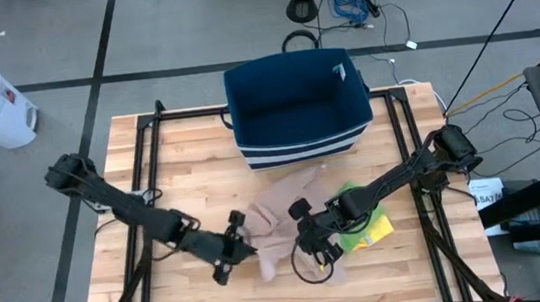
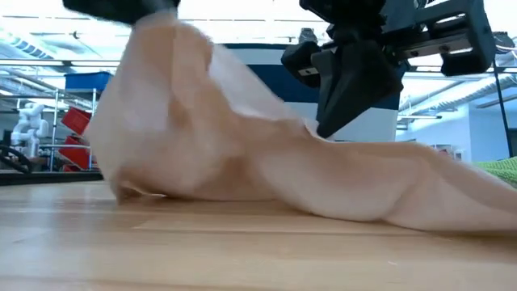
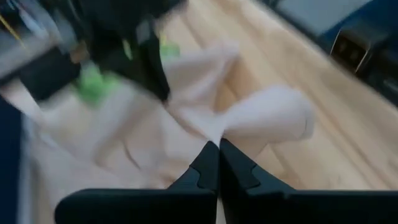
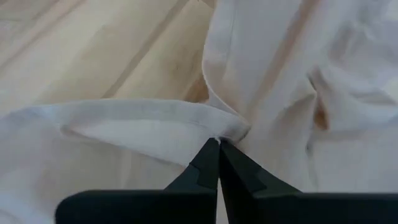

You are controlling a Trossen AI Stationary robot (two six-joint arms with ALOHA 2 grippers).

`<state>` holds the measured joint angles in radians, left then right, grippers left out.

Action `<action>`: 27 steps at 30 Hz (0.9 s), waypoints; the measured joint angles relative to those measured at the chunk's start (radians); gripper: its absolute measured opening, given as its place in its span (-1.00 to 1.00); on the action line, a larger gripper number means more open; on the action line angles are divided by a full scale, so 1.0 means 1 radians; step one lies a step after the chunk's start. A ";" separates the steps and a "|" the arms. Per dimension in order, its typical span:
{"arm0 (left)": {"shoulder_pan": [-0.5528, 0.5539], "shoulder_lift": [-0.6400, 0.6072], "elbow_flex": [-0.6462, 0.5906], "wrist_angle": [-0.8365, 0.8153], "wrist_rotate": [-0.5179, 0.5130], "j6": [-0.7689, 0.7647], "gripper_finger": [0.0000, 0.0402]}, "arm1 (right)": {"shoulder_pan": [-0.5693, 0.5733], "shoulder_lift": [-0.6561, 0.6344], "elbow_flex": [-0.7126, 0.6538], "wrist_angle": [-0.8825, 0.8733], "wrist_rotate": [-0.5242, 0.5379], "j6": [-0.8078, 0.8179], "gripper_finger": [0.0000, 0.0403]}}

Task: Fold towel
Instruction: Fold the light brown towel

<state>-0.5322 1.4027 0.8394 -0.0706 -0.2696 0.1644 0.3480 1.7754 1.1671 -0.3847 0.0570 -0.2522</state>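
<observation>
Lying crumpled on the wooden slatted table (image 1: 189, 149), the beige cloth towel (image 1: 282, 220) sits in front of the navy fabric bin (image 1: 296, 108), partly over a green-yellow cloth (image 1: 373, 226). High view: left gripper (image 1: 242, 236) meets the towel's left edge; right gripper (image 1: 308, 240) is over its middle. Low view: the towel (image 2: 242, 153) is lifted at one side. Left wrist view: fingers (image 3: 208, 168) pressed together, pinching towel. Right wrist view: fingers (image 4: 208, 165) pressed together, pinching a towel fold (image 4: 149, 124).

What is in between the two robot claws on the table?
In the high view, only the beige towel lies between the left gripper and the right gripper. Both have their jaws shut on its cloth.
</observation>
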 joint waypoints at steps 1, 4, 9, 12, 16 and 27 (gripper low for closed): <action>0.019 0.022 0.000 -0.018 0.026 -0.025 -0.99 | -0.002 0.000 0.000 -0.004 -0.029 0.004 -0.99; 0.062 0.105 -0.001 -0.059 0.055 -0.073 -0.93 | -0.012 0.000 0.000 -0.021 -0.085 0.032 -0.94; 0.091 0.189 -0.001 -0.025 0.048 -0.074 -0.69 | -0.017 0.001 0.000 -0.059 -0.076 0.070 -0.81; 0.102 0.188 -0.001 0.009 -0.020 -0.074 -0.55 | -0.017 0.001 0.000 -0.066 -0.056 0.082 -0.76; 0.096 0.163 0.001 0.036 -0.083 -0.060 -0.43 | -0.020 0.001 0.000 -0.068 -0.054 0.080 -0.74; 0.032 0.144 0.000 0.015 -0.080 -0.112 -0.38 | 0.003 0.001 0.000 -0.028 -0.058 0.036 -0.75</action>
<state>-0.4999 1.5471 0.8394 -0.0559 -0.3496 0.0528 0.3509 1.7763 1.1671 -0.4130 -0.0013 -0.2162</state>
